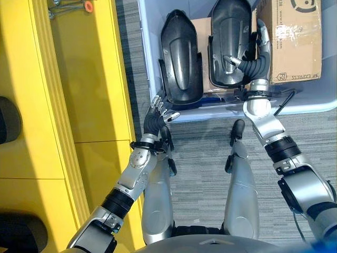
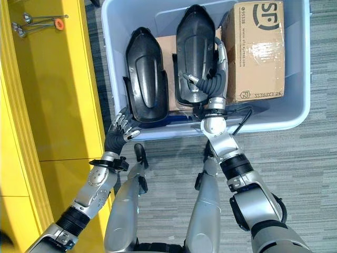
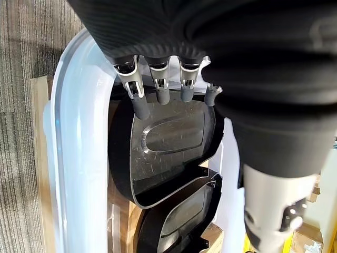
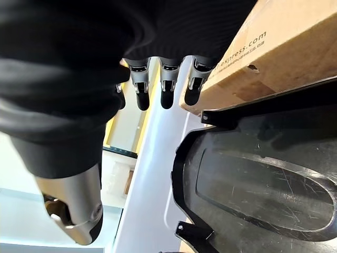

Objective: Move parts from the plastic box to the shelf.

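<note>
Two black moulded parts are lying side by side in the plastic box (image 2: 303,113), on top of a flat piece of cardboard (image 2: 167,45), with a taped cardboard carton (image 2: 255,50) beside them on the robot's right. Neither part has reached the yellow shelf (image 2: 52,95), which is lying along the robot's left with some metal spoons (image 2: 37,23) at its far end.

The right hand (image 2: 213,79) is reaching over the near wall of the box and sitting in the narrow gap between the right part (image 2: 195,52) and the carton. In its wrist view the fingers (image 4: 167,87) are lying fairly straight and slack, closing on nothing, with the thumb apart from them. The left hand (image 2: 120,132) is hovering at the near rim of the box, just by the base of the left part (image 2: 145,74); its fingers (image 3: 139,97) are likewise relaxed and holding nothing.

The risks from here look tied to that tight gap. If the right hand is closing while wedged against the carton, the fingers may be catching the carton edge instead of the part's rim. The parts are smooth and curved, so a shallow pinch could be slipping as the part is lifted. Pulling one part may also be tipping its neighbour, since they are lying close together.
</note>
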### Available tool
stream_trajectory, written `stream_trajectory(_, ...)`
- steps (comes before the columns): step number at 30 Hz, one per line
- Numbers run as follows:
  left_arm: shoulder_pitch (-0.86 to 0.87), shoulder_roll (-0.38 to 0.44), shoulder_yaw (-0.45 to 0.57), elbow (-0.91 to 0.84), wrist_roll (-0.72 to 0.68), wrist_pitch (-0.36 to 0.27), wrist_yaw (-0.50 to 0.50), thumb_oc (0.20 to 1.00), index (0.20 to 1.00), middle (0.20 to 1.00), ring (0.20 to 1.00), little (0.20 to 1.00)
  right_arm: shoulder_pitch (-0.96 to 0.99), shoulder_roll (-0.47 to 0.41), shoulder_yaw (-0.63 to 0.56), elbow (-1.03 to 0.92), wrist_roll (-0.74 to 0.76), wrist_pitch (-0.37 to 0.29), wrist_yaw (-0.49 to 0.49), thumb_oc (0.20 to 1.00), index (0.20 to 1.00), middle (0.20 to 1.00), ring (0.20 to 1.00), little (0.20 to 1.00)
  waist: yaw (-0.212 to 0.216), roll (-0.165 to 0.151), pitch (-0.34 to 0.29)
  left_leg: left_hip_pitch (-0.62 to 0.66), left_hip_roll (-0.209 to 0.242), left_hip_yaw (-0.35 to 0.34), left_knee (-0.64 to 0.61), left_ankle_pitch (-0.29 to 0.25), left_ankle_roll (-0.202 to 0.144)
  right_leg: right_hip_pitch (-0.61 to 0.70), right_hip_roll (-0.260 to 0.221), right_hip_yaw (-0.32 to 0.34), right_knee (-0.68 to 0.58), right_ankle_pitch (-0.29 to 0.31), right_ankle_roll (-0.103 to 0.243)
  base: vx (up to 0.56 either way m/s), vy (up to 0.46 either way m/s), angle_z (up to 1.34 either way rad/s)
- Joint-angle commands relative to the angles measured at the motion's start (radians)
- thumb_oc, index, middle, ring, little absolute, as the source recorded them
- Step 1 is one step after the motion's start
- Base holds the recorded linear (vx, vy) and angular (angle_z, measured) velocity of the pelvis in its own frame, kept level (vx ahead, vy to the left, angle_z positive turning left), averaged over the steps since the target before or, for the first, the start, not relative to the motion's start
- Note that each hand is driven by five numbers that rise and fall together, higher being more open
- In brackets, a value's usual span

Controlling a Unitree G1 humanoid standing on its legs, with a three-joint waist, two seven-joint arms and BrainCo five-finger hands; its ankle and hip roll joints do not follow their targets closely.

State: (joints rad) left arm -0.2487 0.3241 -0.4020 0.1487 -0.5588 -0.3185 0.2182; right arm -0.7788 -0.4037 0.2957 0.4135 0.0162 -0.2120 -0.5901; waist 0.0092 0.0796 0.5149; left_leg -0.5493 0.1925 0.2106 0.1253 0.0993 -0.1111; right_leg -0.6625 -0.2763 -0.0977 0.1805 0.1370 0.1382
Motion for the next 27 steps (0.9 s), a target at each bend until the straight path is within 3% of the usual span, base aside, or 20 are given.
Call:
stream_trajectory(1, 0.062, 0.061, 0.01, -0.07, 0.007, -0.023, 0.001, 1.0, 1.0, 1.0, 1.0, 1.0, -0.015, 0.004, -0.016, -0.026, -0.028, -0.035, -0.008, 1.0, 1.0, 1.0, 1.0, 1.0, 0.013, -0.021, -0.013, -0.037, 0.021, -0.103, 0.078, -0.051, -0.017, -0.017, -0.027, -0.004, 0.068, -0.042, 0.036, 0.0, 0.0, 0.0)
stream_trajectory(9, 0.063, 0.063, -0.005, -0.069, -0.003, -0.027, -0.001, 1.0, 1.0, 1.0, 1.0, 1.0, -0.034, 0.018, -0.044, 0.185, 0.076, -0.037, -0.015, 1.0, 1.0, 1.0, 1.0, 1.0, 0.015, -0.009, -0.002, -0.035, 0.02, -0.101, 0.072, -0.048, -0.017, -0.02, -0.024, 0.001, 0.064, -0.04, 0.038, 0.0, 0.0, 0.0)
stream_trajectory(20, 0.056, 0.07, -0.031, -0.069, -0.011, -0.029, -0.011, 1.0, 1.0, 1.0, 1.0, 1.0, -0.112, -0.025, -0.043, 0.458, 0.169, -0.033, 0.0, 1.0, 1.0, 1.0, 1.0, 1.0, 0.027, 0.012, 0.005, -0.03, 0.02, -0.1, 0.072, -0.047, -0.014, -0.025, -0.026, -0.001, 0.075, -0.042, 0.04, 0.0, 0.0, 0.0)
stream_trajectory(27, 0.055, 0.07, -0.037, -0.064, -0.013, -0.028, -0.013, 1.0, 1.0, 1.0, 1.0, 1.0, -0.115, -0.037, -0.036, 0.502, 0.188, -0.033, 0.011, 1.0, 1.0, 1.0, 1.0, 1.0, 0.029, 0.013, 0.005, -0.03, 0.02, -0.101, 0.069, -0.045, -0.013, -0.027, -0.027, -0.004, 0.08, -0.044, 0.039, 0.0, 0.0, 0.0)
